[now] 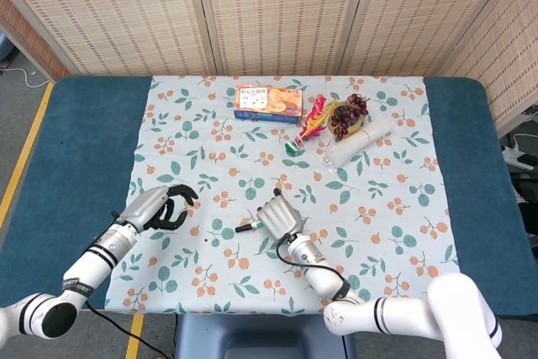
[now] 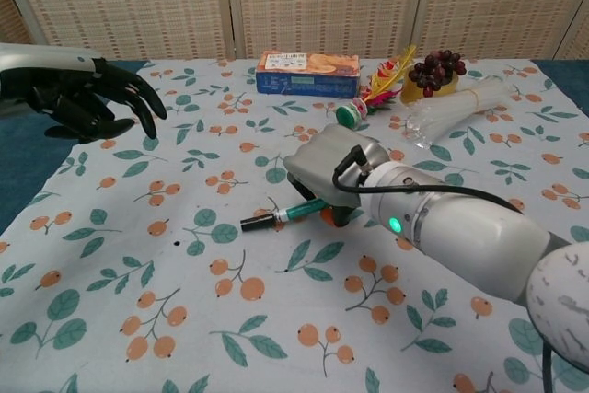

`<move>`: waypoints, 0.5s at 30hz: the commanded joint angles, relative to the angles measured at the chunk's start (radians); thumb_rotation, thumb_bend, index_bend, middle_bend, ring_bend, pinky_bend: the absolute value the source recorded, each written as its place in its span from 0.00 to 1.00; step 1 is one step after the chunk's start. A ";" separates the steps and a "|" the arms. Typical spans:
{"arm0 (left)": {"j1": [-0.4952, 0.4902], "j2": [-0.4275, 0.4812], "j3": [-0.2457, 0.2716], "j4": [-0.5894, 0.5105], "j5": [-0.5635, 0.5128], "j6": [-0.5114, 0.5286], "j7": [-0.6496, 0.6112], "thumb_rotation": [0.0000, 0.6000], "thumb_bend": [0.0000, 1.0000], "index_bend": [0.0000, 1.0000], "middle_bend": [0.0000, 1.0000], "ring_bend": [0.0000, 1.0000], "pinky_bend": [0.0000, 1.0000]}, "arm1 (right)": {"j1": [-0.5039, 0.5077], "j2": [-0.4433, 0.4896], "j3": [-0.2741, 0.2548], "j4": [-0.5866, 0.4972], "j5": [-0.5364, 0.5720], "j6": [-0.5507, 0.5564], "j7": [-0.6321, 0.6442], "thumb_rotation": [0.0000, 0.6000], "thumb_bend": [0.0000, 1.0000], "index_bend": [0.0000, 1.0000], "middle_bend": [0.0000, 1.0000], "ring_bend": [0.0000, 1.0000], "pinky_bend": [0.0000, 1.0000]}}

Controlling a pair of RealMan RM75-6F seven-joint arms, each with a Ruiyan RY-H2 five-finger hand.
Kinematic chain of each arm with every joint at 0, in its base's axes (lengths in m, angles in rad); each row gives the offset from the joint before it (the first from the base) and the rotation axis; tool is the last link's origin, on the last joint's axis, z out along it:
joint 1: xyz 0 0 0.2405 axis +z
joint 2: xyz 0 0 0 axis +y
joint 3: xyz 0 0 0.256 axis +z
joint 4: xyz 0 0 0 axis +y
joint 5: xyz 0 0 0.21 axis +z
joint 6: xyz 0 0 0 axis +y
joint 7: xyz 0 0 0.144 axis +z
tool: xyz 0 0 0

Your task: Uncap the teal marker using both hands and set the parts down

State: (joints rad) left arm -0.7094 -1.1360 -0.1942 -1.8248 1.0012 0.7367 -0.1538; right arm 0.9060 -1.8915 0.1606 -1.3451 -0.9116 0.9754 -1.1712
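Observation:
The teal marker [image 2: 296,213] has a black cap pointing left. It lies nearly flat, low over the flowered cloth near the table's front. My right hand [image 2: 342,170] covers its rear half, palm down, with fingers wrapped around the barrel. In the head view the right hand [image 1: 281,217] hides most of the marker [image 1: 248,227]; only the capped tip sticks out to the left. My left hand [image 2: 90,98] hovers well to the left of the marker, fingers apart and loosely curled, holding nothing. The left hand [image 1: 163,207] shows there too.
At the back of the cloth stand a biscuit box [image 2: 306,73], a feathered shuttlecock [image 2: 366,101], a bunch of dark grapes [image 2: 437,69] and a clear plastic bundle [image 2: 456,106]. Blue table surface [image 1: 84,140] borders the cloth on both sides.

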 commanded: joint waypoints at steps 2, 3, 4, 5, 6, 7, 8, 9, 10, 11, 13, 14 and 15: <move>0.004 -0.002 0.031 0.008 0.031 0.014 0.046 1.00 0.51 0.30 0.33 0.66 0.86 | 0.003 -0.013 -0.014 -0.004 0.007 0.067 0.015 1.00 0.41 0.92 0.77 0.55 0.27; 0.004 -0.008 0.039 0.010 0.036 0.021 0.061 1.00 0.50 0.29 0.32 0.65 0.86 | 0.000 -0.015 -0.014 -0.005 0.009 0.070 0.025 1.00 0.41 0.92 0.77 0.55 0.27; 0.005 -0.017 0.048 0.011 0.039 0.031 0.080 1.00 0.50 0.28 0.32 0.65 0.86 | -0.006 -0.019 -0.011 -0.005 0.020 0.070 0.038 1.00 0.41 0.92 0.77 0.55 0.27; 0.007 -0.026 0.054 0.013 0.040 0.042 0.094 1.00 0.50 0.27 0.31 0.65 0.86 | -0.010 -0.023 -0.007 -0.007 0.033 0.073 0.044 1.00 0.41 0.92 0.77 0.55 0.27; 0.010 -0.042 0.061 0.016 0.043 0.062 0.117 1.00 0.49 0.26 0.30 0.65 0.86 | -0.015 -0.028 -0.001 -0.010 0.046 0.077 0.055 1.00 0.41 0.92 0.77 0.55 0.27; 0.013 -0.055 0.068 0.019 0.047 0.079 0.138 1.00 0.49 0.26 0.30 0.65 0.86 | -0.018 -0.032 0.003 -0.010 0.051 0.081 0.066 1.00 0.41 0.92 0.77 0.55 0.27; 0.014 -0.067 0.074 0.023 0.052 0.095 0.160 1.00 0.48 0.25 0.30 0.65 0.86 | -0.020 -0.036 0.007 -0.010 0.052 0.086 0.076 1.00 0.41 0.92 0.77 0.55 0.27; 0.014 -0.082 0.082 0.028 0.056 0.111 0.188 1.00 0.47 0.25 0.30 0.65 0.87 | -0.022 -0.040 0.008 -0.005 0.049 0.093 0.085 1.00 0.41 0.92 0.77 0.55 0.27; 0.014 -0.090 0.086 0.030 0.056 0.120 0.205 1.00 0.47 0.25 0.29 0.65 0.87 | -0.022 -0.041 0.006 -0.001 0.047 0.096 0.086 1.00 0.41 0.92 0.77 0.55 0.27; 0.014 -0.097 0.088 0.031 0.053 0.127 0.218 1.00 0.47 0.25 0.29 0.65 0.87 | -0.022 -0.041 0.005 0.001 0.047 0.098 0.083 1.00 0.41 0.92 0.77 0.55 0.27; 0.013 -0.104 0.086 0.030 0.039 0.133 0.230 1.00 0.47 0.24 0.28 0.65 0.87 | -0.021 -0.037 -0.001 0.004 0.056 0.106 0.063 1.00 0.41 0.91 0.77 0.55 0.27; 0.012 -0.104 0.084 0.030 0.033 0.134 0.233 1.00 0.47 0.24 0.28 0.65 0.87 | -0.022 -0.034 -0.004 0.002 0.064 0.108 0.052 1.00 0.41 0.90 0.77 0.55 0.27; 0.012 -0.104 0.083 0.031 0.029 0.136 0.235 1.00 0.47 0.24 0.27 0.65 0.87 | -0.023 -0.030 -0.008 -0.001 0.069 0.110 0.043 1.00 0.41 0.89 0.77 0.55 0.27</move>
State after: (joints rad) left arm -0.6972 -1.2390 -0.1119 -1.7960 1.0363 0.8698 0.0771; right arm 0.8841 -1.9255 0.1576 -1.3445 -0.8502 1.0808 -1.1172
